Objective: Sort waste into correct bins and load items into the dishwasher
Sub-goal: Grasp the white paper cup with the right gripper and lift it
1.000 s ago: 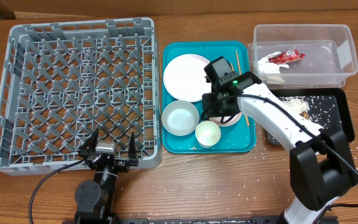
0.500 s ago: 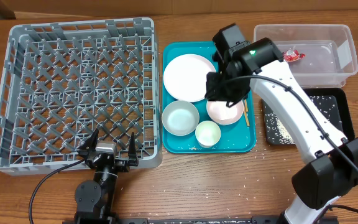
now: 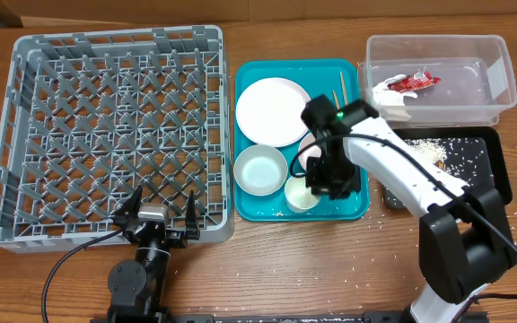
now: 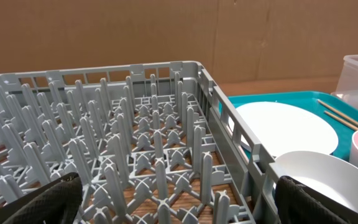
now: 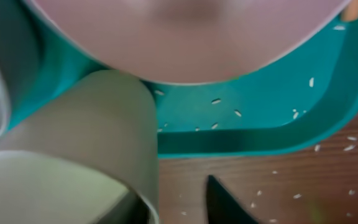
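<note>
White and small, the round cup [image 3: 298,194] stands upright at the front edge of the flat teal serving tray [image 3: 254,72]. A round white bowl [image 3: 259,169] sits just beside it on the left, and a second, faintly pinkish white bowl [image 3: 303,154] sits behind it. My right claw [image 3: 319,184] hangs over the cup's right side, and from above my arm covers much of that second bowl and hides my fingers.

My right wrist camera shows more. The cup's pale wall fills the lower left, one dark fingertip [image 5: 227,202] sits outside it over the wooden table [image 5: 303,177], and a dark sliver lies inside the rim. I cannot tell whether the jaws pinch the wall. This close view also picks out loose white rice grains [image 5: 215,101] on the teal floor and on the wood.

The overhead view shows the round white plate [image 3: 272,109] and the thin wooden chopsticks [image 3: 339,85] at the back of the tray. It also shows the crumpled red-and-white wrapper [image 3: 413,82] inside the clear rectangular plastic tub [image 3: 438,43], and rice scattered in the shallow black rectangular tray [image 3: 496,161].

My left claw [image 3: 162,215] rests at the front wall of the large grey plastic dish rack [image 3: 115,40], fingers spread wide and holding nothing.
</note>
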Available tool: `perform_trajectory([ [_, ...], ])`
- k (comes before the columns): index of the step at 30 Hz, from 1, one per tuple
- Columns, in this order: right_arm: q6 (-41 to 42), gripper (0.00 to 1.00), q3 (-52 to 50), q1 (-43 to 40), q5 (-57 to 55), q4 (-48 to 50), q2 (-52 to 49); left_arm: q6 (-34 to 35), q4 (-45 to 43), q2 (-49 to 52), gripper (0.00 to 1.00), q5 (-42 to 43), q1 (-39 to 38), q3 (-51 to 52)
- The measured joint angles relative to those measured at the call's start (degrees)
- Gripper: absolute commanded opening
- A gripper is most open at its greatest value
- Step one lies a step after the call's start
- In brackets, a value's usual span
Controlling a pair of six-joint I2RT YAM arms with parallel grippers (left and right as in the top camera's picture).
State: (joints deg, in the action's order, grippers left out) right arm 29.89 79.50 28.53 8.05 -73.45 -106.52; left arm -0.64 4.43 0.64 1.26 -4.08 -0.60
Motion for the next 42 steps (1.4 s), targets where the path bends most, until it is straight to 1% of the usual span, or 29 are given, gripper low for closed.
perform_trajectory([
  [1, -0.5, 0.05, -1.0, 0.0, 0.2, 0.5, 0.0, 0.0, 0.0, 0.0, 1.00, 0.0, 0.0, 0.0],
  [7, 0.1, 0.04, -1.1, -0.1, 1.2, 1.4, 0.2, 0.0, 0.0, 0.0, 1.00, 0.0, 0.0, 0.0],
  [13, -1.5, 0.04, 2.0, -1.0, 3.1, -3.1, 1.6, 0.0, 0.0, 0.0, 1.00, 0.0, 0.0, 0.0],
  [17, -4.9, 0.04, 5.5, -5.7, 7.0, -3.6, 9.0, 0.7, 0.0, 0.0, 1.00, 0.2, 0.0, 0.0],
  [19, -6.7, 0.04, 6.8, -9.9, 9.4, -3.1, 14.0, 2.9, -0.2, 0.0, 1.00, 0.3, 0.0, 0.0],
  [21, -8.6, 0.04, 7.7, -14.8, 12.0, -2.8, 18.4, 8.5, -0.9, 0.0, 1.00, 0.5, 0.0, 0.1],
  [22, -9.6, 0.04, 7.9, -17.5, 13.5, -2.7, 20.2, 13.7, -1.6, 0.0, 1.00, 0.5, 0.0, 0.1],
  [24, -12.3, 0.04, 8.0, -23.0, 17.7, -2.4, 22.8, 26.9, -2.8, 0.0, 1.00, 0.5, 0.0, 0.1],
  [26, -14.5, 0.04, 8.0, -26.3, 21.8, -1.6, 23.2, 43.8, -2.5, 0.0, 1.00, 0.3, 0.0, 0.1],
  [29, -17.2, 0.04, 8.0, -28.5, 27.6, 0.2, 22.6, 69.3, -0.8, 0.0, 1.00, 1.6, 0.0, 0.1],
  [31, -18.3, 0.04, 8.0, -28.5, 30.1, 1.3, 22.3, 82.5, -0.7, 0.0, 1.00, 2.4, 0.0, 0.1],
  [35, -19.5, 0.04, 8.0, -27.9, 32.9, 2.2, 22.3, 100.8, -1.8, 0.0, 1.00, 3.2, 0.1, 0.1],
  [36, -19.6, 0.04, 8.0, -27.7, 33.2, 2.3, 22.3, 103.7, -3.9, 0.1, 1.00, 3.4, 0.1, 0.1],
  [37, -19.7, 0.04, 7.9, -27.6, 33.5, 2.4, 22.3, 104.1, -8.1, 0.3, 1.00, 3.5, 0.1, 0.2],
  [38, -19.8, 0.04, 7.9, -27.3, 33.8, 2.4, 22.3, 103.4, -11.9, 0.4, 1.00, 3.7, 0.0, 0.1],
  [39, -19.9, 0.04, 7.9, -27.3, 34.0, 2.5, 22.3, 101.1, -16.3, 0.4, 1.00, 3.8, 0.1, -0.1],
  [40, -20.0, 0.04, 7.9, -27.3, 34.2, 2.7, 22.2, 98.9, -17.4, 0.4, 1.00, 3.9, 0.1, -0.7],
  [42, -20.1, 0.04, 7.9, -27.3, 34.5, 3.0, 22.2, 95.5, -12.8, 1.0, 1.00, 4.3, 0.1, -3.1],
])
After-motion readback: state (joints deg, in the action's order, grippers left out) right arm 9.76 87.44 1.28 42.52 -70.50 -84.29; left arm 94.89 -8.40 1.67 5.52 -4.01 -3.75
